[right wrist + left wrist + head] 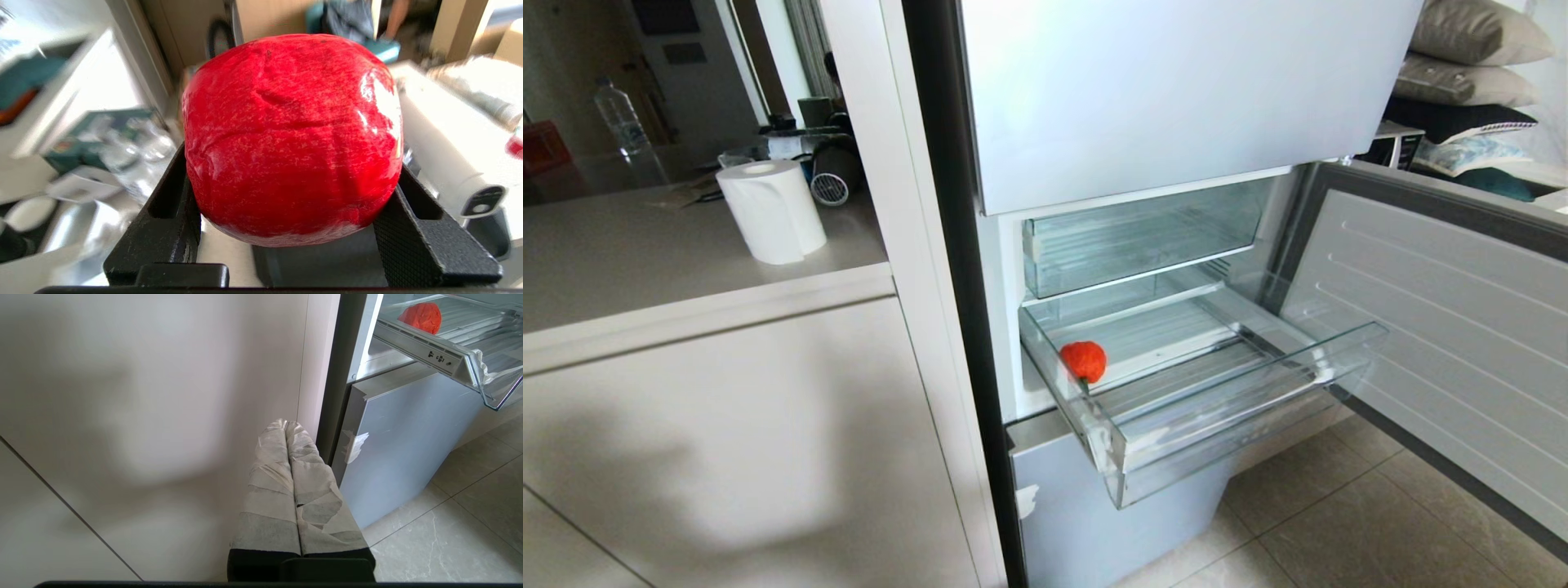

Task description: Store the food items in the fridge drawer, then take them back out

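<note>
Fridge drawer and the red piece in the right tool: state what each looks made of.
The fridge drawer looks like clear hard plastic, glossy: the ribbed floor and the tiles beneath show through its walls. The red food item, clamped by the right tool, looks like a smooth, shiny skin or film with fine pale speckles and shallow creases; real fruit or a replica, I cannot tell.

left claw [288, 430]: grey-taped fingers | right claw [292, 228]: black textured fingers

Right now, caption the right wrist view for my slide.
Right end effector clamps a glossy red fruit between its black fingers, above a cluttered, blurred countertop.
</note>
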Motion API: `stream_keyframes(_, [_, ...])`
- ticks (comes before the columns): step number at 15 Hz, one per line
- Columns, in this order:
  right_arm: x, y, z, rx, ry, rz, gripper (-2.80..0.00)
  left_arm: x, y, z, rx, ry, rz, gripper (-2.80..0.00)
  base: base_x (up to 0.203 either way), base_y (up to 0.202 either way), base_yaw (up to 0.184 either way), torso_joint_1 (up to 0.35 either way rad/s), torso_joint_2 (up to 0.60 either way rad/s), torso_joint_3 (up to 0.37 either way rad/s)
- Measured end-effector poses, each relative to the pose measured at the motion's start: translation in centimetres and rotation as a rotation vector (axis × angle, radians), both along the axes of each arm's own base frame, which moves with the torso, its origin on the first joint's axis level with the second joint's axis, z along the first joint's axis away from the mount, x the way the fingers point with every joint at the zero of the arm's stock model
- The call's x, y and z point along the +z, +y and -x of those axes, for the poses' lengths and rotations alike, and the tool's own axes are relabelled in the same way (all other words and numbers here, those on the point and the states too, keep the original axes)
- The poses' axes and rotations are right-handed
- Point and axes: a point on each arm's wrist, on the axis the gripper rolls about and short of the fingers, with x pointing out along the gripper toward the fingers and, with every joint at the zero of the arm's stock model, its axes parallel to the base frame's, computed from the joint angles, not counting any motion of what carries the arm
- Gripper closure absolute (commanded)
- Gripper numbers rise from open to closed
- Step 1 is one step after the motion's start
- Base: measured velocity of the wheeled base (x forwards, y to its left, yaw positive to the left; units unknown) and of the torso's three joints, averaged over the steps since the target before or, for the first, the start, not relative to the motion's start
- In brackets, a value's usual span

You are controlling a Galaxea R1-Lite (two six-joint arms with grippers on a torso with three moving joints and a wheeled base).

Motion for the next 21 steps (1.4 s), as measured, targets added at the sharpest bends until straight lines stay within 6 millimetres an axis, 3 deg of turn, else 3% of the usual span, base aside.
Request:
stream_keyframes(4, [-4.3, -6.2, 0.7, 0.075, 0.019, -0.126, 0.0, 0.0, 0.0, 0.0, 0.0, 0.0, 0.0, 0.0, 0.0, 0.0, 0.0, 0.0, 0.0, 0.0])
stream_keyframes(9, [-11.6, -11.9, 1.1, 0.116, 0.04, -0.317, 0.0, 0.0, 0.0, 0.0, 0.0, 0.0, 0.0, 0.0, 0.0, 0.0, 0.0, 0.0, 0.0, 0.0])
stream_keyframes(16, [-23.3, -16.5, 0.2, 0.25, 0.159, -0.512, 0.0, 0.0, 0.0, 0.0, 0.0, 0.0, 0.0, 0.0, 0.0, 0.0, 0.0, 0.0, 0.0, 0.0])
stream_keyframes(19, [-26.3, -16.8, -0.8, 0.352, 0.149, -0.569, 0.0, 0.0, 0.0, 0.0, 0.0, 0.0, 0.0, 0.0, 0.0, 0.0, 0.0, 0.0, 0.0, 0.0])
stream_keyframes(20, [-26.6, -16.9, -0.8, 0.356, 0.147, -0.574, -2.8, 0.0, 0.0, 0.0, 0.0, 0.0, 0.0, 0.0, 0.0, 0.0, 0.0, 0.0, 0.0, 0.0])
stream_keyframes(21, [-26.8, -16.9, -0.8, 0.357, 0.144, -0.578, -2.8, 0.0, 0.0, 0.0, 0.0, 0.0, 0.0, 0.0, 0.0, 0.0, 0.0, 0.0, 0.0, 0.0])
